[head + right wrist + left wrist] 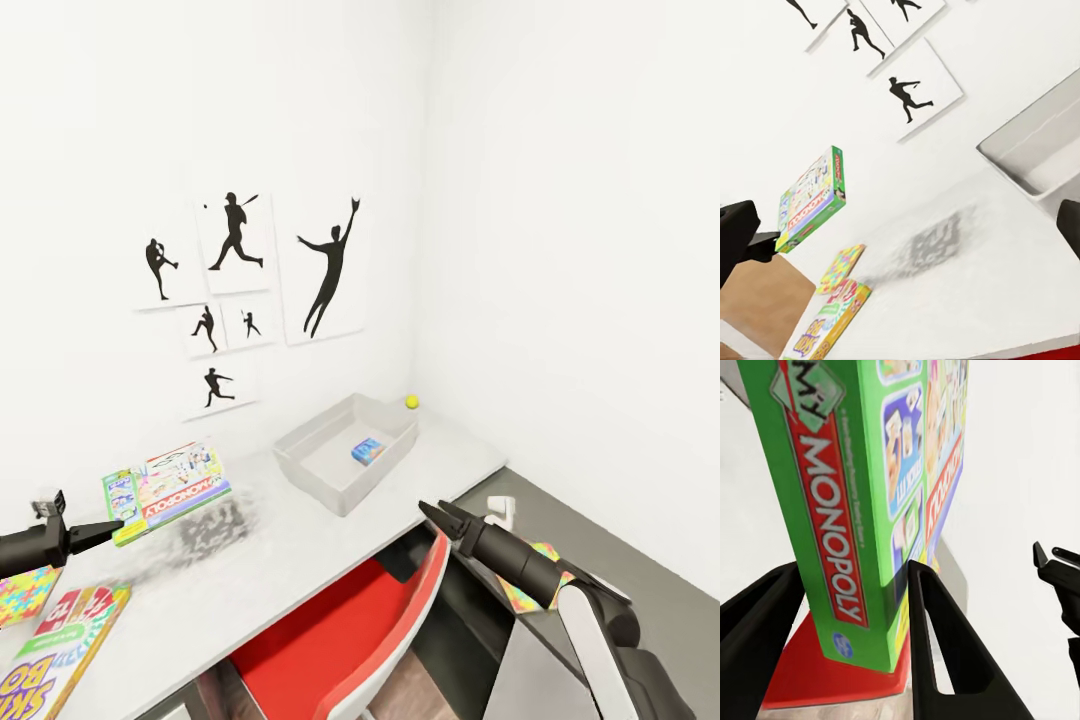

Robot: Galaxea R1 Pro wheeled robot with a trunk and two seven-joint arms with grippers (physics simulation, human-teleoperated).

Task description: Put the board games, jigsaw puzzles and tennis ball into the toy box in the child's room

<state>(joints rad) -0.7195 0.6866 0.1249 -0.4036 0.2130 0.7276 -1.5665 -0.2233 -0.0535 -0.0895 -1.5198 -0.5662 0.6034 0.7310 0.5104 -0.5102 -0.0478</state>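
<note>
- At the left edge of the head view, the left end effector (105, 531) is seen closed on the short edge of the Monopoly board game (168, 488). The left wrist view shows the box (862, 510) pinched between the two black fingers (937, 645), which are parted only by the box's thickness.
- The game is held level above the counter (300, 540); a blurred shadow lies on the counter top beneath it, so it is judged to be lifted clear rather than resting.
- The step in hand is judged to be the carrying of this game toward the toy box (345, 450), which stands right of it at mid-frame.
- The next move calls for the box to be taken rightward over the bin's near wall and lowered, probably tilted, before it is released.
- At the lower left corner, a jigsaw puzzle (22, 592) lies on the counter, and a second, yellow-edged board game (60, 650) lies just beside it; both remain to be collected.
- Black silhouette posters (240, 290) are fixed on the wall above the counter, upper centre-left.
- A small blue box (368, 451) is already lying inside the toy box.
- The tennis ball (411, 401) rests on the counter just behind the bin's far corner, apart from it.
- A red chair (350, 640) is tucked under the counter at lower centre; it is not in the carrying path.
- At lower right, the right end effector (436, 514) hangs empty over the counter's edge, its fingers spread open; it is well below the bin.
- Something with puzzle-like colours (520, 595) shows behind the right arm; what it is cannot be told.
</note>
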